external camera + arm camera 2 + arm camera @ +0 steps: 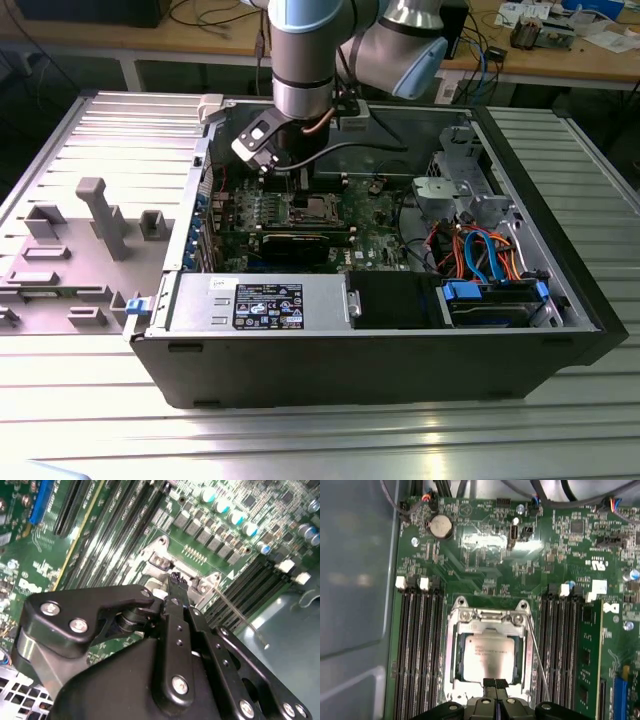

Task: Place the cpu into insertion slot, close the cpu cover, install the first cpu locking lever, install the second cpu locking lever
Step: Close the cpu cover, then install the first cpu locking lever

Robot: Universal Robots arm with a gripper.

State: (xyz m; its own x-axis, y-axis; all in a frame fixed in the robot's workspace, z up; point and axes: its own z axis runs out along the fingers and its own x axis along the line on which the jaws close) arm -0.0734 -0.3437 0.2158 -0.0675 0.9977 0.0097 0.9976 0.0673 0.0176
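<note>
Your fingers (490, 684) are pressed together, tips at the edge of the cpu cover (489, 624). The cpu (486, 657) sits in the insertion slot (448, 670) under it. The thin lever (538, 662) looks unhooked. If the tips slip, they could scratch the green board (485, 555).

I see a dull silver cpu (487, 656) framed by the brighter silver cpu cover (490, 626), on a green board (485, 570) striped with black memory slots (420, 650); my gripper (495, 684) is matte black.
</note>
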